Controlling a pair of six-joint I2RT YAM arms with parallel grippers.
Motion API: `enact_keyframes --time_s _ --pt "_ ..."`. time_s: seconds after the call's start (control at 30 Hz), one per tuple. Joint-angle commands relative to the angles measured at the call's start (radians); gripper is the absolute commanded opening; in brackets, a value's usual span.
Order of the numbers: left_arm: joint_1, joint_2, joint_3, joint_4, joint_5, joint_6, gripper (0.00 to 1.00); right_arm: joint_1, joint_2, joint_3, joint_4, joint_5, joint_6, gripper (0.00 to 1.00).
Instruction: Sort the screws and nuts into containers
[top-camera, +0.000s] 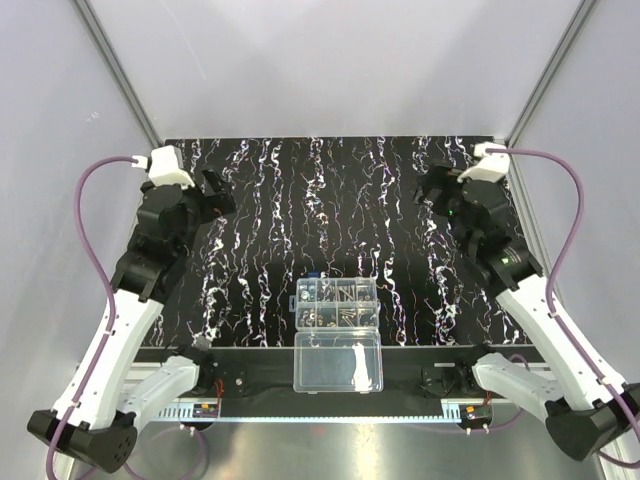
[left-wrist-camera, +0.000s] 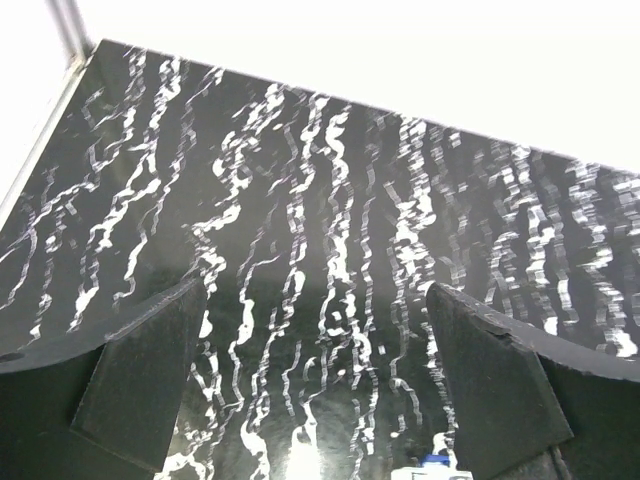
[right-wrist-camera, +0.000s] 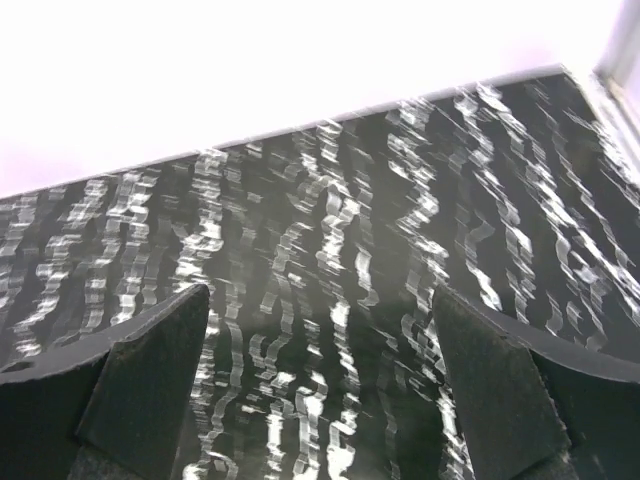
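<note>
**Parts in the box, both grippers released and raised**

The screws (top-camera: 348, 296) show as slim dark pieces in the right-hand containers (top-camera: 337, 303) of a clear plastic box. Rounder bits that look like nuts (top-camera: 311, 319) lie in the left-hand ones, though at this size the two kinds are hard to tell apart. The box stands by the near edge of the mat (top-camera: 260, 200), about midway between its left and right edges. Its undivided lid (top-camera: 338, 362) lies folded open toward the arms, over the mat's near edge. A small blue piece (top-camera: 317, 273) sits at the far side of the box.

The left gripper (top-camera: 218, 192) hangs above the far left part of the mat, well apart from the box. Its wrist view shows the black fingers (left-wrist-camera: 140, 380) spread wide with the streaked mat and, at the bottom edge, a bit of the box and the blue piece between them. The right gripper (top-camera: 432, 185) hangs above the far right part, also well apart from the box. Its fingers (right-wrist-camera: 150, 370) are parted just as wide, holding nothing
</note>
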Motion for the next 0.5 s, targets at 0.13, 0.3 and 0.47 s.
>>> enact_keyframes --time_s 0.13,0.3,0.47 --pt "0.049 -0.137 -0.165 0.013 0.152 -0.107 0.99 -0.059 -0.137 -0.364 0.104 -0.087 0.137 1.0" --pt "0.055 -0.319 -0.357 0.011 0.134 -0.212 0.99 -0.061 -0.225 -0.569 0.215 -0.094 0.212 1.0" --pt "0.055 -0.413 -0.483 0.022 0.189 -0.272 0.99 -0.059 -0.335 -0.665 0.212 -0.12 0.273 1.0"
